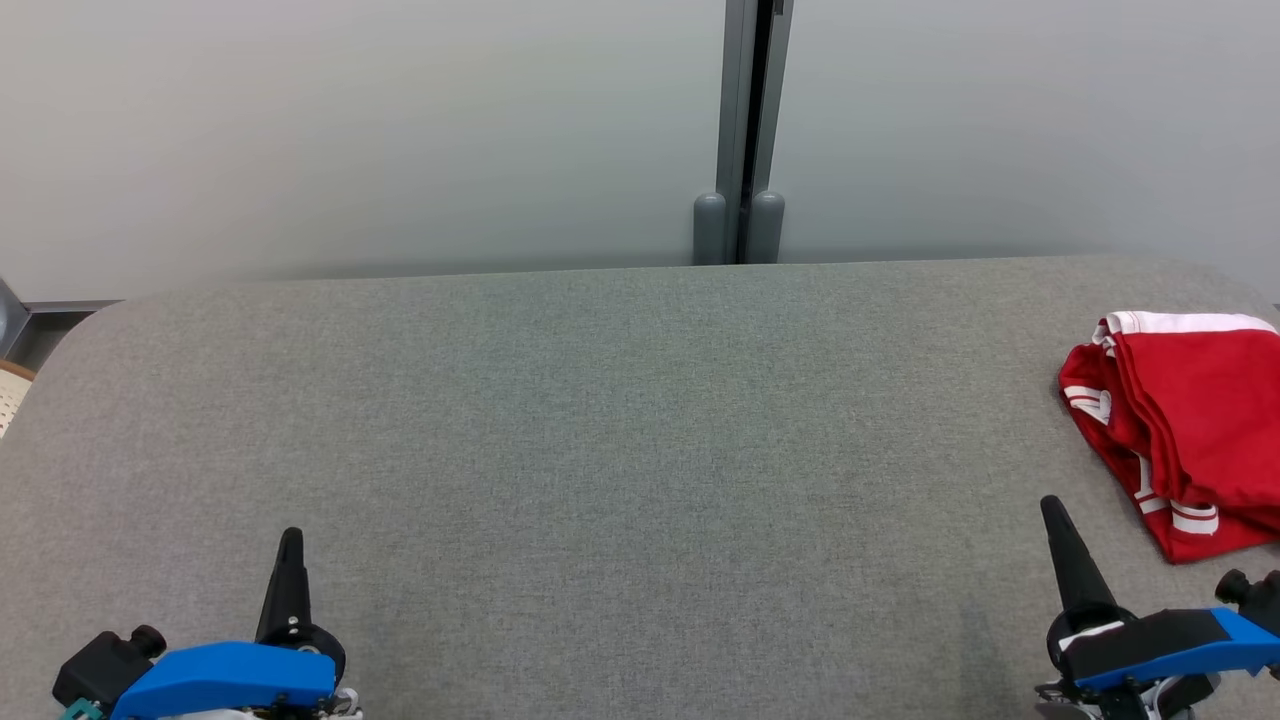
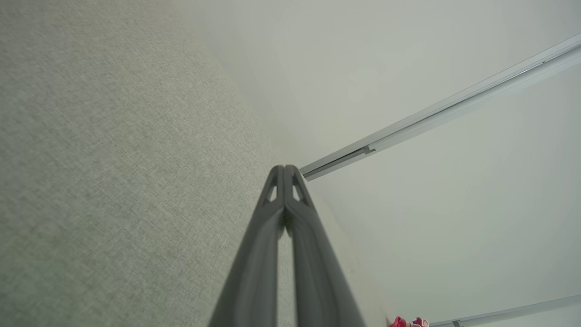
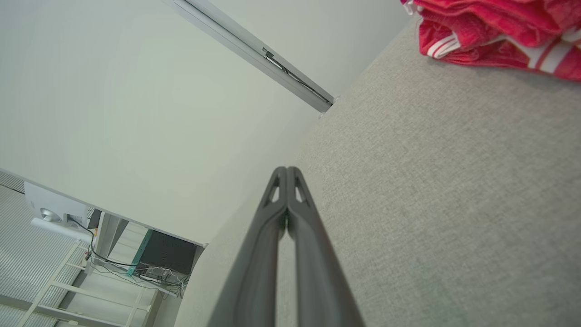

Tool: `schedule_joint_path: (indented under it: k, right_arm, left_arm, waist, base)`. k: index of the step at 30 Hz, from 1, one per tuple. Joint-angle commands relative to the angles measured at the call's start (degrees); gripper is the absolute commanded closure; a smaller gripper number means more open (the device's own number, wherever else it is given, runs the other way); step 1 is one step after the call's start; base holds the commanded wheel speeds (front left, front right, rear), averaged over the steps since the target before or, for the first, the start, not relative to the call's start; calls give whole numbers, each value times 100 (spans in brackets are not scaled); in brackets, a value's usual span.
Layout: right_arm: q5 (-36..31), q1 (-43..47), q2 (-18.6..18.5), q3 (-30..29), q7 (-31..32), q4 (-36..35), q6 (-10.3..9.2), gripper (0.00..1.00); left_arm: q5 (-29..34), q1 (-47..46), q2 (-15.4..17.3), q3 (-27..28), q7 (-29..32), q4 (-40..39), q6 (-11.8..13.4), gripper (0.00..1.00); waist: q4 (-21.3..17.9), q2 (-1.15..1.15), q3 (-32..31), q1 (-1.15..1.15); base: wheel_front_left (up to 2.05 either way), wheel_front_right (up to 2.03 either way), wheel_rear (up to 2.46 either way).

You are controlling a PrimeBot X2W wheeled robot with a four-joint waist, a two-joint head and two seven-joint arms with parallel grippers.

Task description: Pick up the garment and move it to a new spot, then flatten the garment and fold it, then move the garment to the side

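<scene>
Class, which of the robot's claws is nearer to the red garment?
Right. The right claw sits just beside the garment, not touching; the left claw is far across the table.

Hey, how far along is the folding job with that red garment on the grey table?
Done: hard to tell; the red garment lies folded in a flat stack near the right edge of the table. In hand: nothing; left hand and right hand are shut, empty, apart from the cloth. Left: hard to tell as well.
</scene>
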Motion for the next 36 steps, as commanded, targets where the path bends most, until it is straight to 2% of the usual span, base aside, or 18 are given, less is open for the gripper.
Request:
schedule_joint_path:
  k: [1,36]
  right_arm:
    - [179,-155,-18,-15,12,-39,3,100]
    - [2160,-319,-21,-62,218,88,4,100]
  left_arm:
    - [-140,-150,6,56,37,-85,-31,100]
    - [-1810,-325,-106,326,550,-269,-51,100]
  waist:
    - [0,0,0,-1]
    - [-9,0,11,-1]
  base:
    - [0,0,0]
    - [0,0,0]
